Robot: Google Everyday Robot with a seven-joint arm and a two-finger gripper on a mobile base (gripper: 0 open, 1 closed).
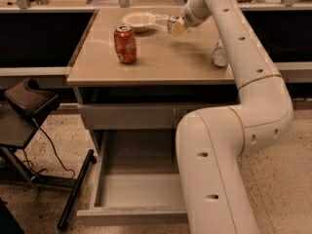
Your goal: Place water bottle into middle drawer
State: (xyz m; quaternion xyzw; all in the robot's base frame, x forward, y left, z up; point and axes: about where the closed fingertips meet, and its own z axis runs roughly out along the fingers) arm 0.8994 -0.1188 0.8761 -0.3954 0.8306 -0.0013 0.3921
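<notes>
The clear water bottle (158,20) with a red band near its neck is held level above the back of the tan countertop (161,62), just right of a white bowl. My gripper (178,27) is shut on the bottle's neck end, and the bottle's body sticks out to the left. The middle drawer (136,191) stands pulled open low in front of the cabinet, with a flat grey bottom and nothing in it. My arm's lower links hide its right side.
An orange-red soda can (125,44) stands on the counter's left part. A white bowl (136,19) sits at the back. A whitish bottle-like object (219,55) lies at the right behind my arm. A shut scratched drawer front (126,116) is above the open drawer. A dark chair (29,106) stands left.
</notes>
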